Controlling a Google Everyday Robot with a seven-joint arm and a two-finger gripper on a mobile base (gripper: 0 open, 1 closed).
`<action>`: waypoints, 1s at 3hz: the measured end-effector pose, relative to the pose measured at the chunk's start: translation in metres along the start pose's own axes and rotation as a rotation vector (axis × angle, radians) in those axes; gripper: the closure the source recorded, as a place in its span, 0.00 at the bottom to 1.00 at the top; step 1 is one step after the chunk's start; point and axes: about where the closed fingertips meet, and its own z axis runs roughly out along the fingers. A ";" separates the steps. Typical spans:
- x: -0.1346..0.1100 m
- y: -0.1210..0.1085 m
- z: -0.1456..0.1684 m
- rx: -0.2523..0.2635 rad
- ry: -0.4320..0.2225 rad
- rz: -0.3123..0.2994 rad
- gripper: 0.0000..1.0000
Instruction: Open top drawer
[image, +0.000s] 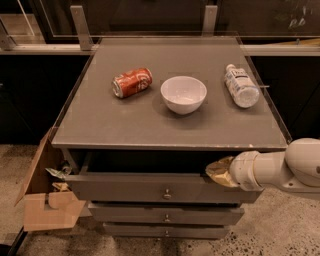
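While engaged off-centre at right upper edge of top drawer (130, 189) by gripper (218, 171) (closed), risked skewing, binding, or slipping loose.

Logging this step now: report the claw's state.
Claw: at the right end of the top drawer front's upper edge, drawer partly pulled out; closed.

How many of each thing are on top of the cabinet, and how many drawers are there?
Can: 1
Bowl: 1
Bottle: 1
Drawers: 3 (top drawer, middle drawer, bottom drawer)
Total: 6
The gripper is at the top drawer's upper edge, below the bottle.
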 end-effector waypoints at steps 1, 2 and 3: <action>0.003 0.006 0.003 -0.039 0.021 0.000 1.00; 0.007 0.014 0.003 -0.082 0.039 0.001 1.00; 0.004 0.013 0.001 -0.082 0.039 0.001 1.00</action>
